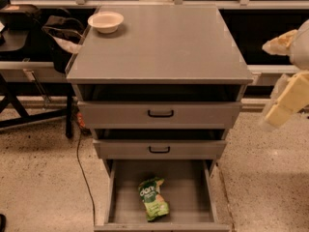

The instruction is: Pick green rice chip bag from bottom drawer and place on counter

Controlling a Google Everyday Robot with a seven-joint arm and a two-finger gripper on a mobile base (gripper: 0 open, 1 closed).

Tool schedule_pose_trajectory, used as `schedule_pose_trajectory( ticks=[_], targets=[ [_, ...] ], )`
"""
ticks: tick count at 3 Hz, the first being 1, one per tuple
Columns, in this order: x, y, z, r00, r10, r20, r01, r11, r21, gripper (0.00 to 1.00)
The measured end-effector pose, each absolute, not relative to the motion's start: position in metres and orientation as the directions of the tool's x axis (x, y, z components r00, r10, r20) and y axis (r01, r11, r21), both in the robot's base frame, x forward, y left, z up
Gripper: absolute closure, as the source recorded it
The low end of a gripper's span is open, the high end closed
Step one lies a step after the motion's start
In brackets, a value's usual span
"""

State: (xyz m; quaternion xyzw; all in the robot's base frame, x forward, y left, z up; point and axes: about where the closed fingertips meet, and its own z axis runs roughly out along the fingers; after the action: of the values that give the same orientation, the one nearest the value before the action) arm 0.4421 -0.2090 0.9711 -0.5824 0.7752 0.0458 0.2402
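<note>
The green rice chip bag [153,198] lies flat on the floor of the open bottom drawer [193,192], near the middle and towards the front. The counter [164,42] is the grey top of the cabinet. My gripper [270,83] is at the right edge of the camera view, beside the cabinet at about counter height, far up and to the right of the bag. Its cream fingers [289,98] stand apart with nothing between them.
A white bowl [105,21] sits on the counter's back left corner. The two upper drawers [160,114] with black handles are slightly pulled out. A dark table with bags [58,33] stands to the left. A black cable [82,168] runs down the floor left of the cabinet.
</note>
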Motion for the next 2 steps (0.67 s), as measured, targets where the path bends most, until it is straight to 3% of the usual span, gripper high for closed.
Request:
schedule_pose_trajectory(
  ticks=[2],
  targets=[
    [0.455,-0.186,0.948,-0.289,-0.831,-0.475,-0.873,0.432,-0.226,0.00]
  ],
)
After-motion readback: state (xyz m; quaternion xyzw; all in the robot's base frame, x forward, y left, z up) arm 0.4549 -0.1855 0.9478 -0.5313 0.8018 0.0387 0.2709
